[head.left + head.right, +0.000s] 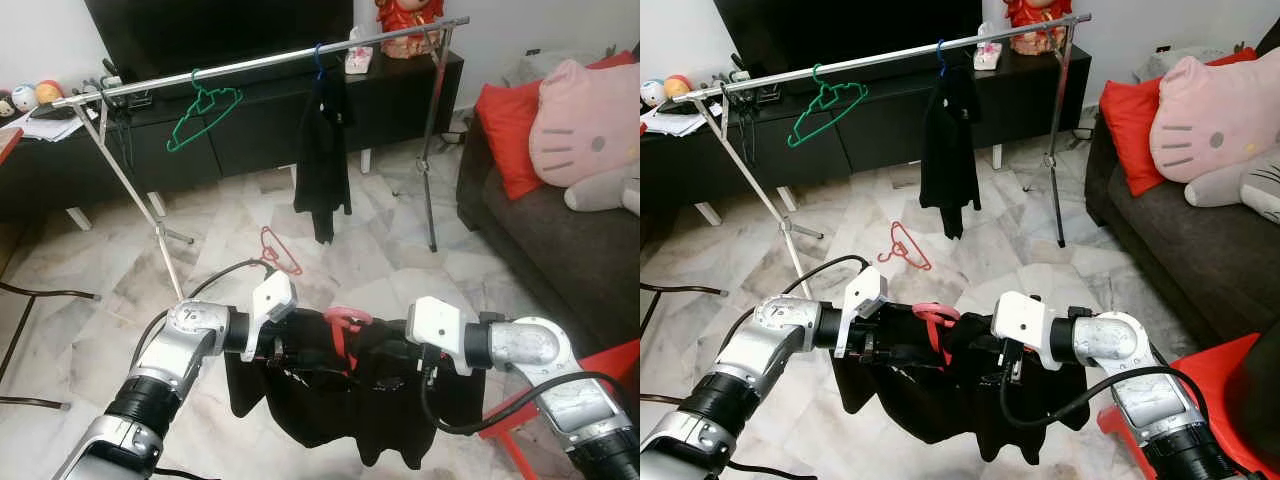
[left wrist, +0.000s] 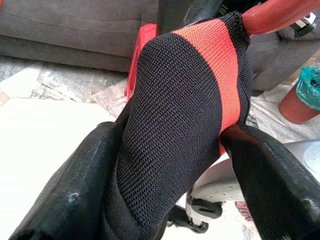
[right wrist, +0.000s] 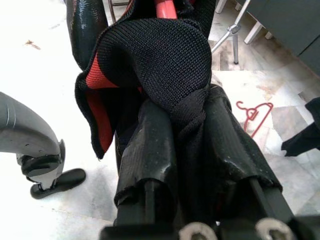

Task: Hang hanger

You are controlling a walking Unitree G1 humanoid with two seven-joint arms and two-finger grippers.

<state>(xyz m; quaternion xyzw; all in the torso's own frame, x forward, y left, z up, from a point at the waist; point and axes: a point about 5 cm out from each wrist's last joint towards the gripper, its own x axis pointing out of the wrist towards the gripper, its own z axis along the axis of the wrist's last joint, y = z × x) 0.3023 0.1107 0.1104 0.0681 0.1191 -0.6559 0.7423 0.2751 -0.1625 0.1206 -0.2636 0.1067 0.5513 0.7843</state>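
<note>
Black knit fabric with an orange-red band, a garment, hangs low in the middle of the frame between the two arms, draped on a pink-red hanger whose hook rises above the cloth. The left gripper has its fingers closed on one shoulder of the garment, the knit bunched between them. The right gripper pinches the other shoulder, its fingers pressed tight around a twist of black cloth.

Across the upper part of the frame runs a silver clothes rail on folding legs. A green hanger hangs bare at its left part, and a black garment on a blue hanger hangs near its centre. A red hanger lies on the marble floor just below and in front of the rail.

At upper right a pink cat-face cushion and a red cushion rest on a dark sofa. No writing can be read.
</note>
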